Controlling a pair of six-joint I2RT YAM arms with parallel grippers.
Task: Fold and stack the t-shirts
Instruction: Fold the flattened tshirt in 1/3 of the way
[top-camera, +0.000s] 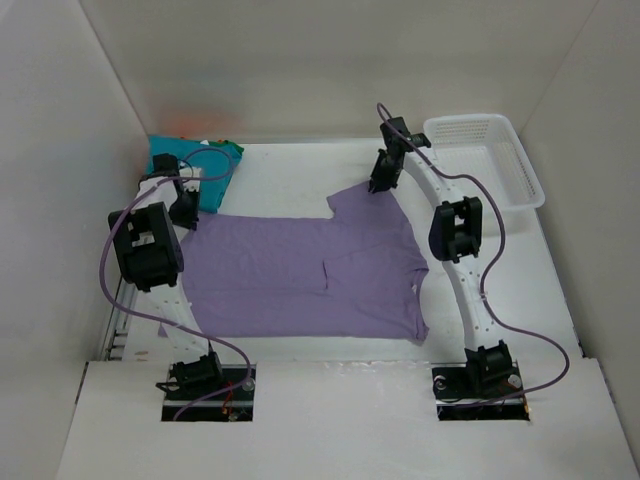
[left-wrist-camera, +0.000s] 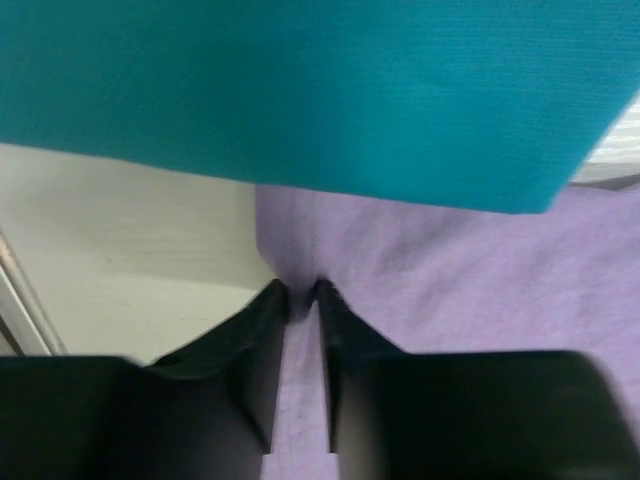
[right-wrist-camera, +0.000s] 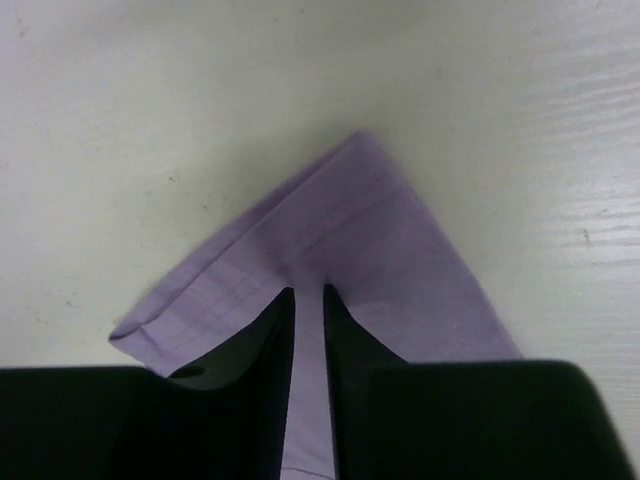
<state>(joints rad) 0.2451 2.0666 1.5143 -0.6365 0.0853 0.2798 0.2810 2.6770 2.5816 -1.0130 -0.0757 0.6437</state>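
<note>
The left pincer (left-wrist-camera: 302, 298) is nipped together on the purple shirt (top-camera: 300, 270) at its far-left corner, just beside the teal shirt (left-wrist-camera: 300, 90). The right pincer (right-wrist-camera: 308, 300) is just over the purple shirt, at the tip of its far sleeve. The shirt lies flat on the counter (top-camera: 290, 170), long axis left to right, its body spreading from both pincers toward the arm bases. Each arm is at the far edge on its own side, so the fold likely means drawing that edge nearward over the body.
</note>
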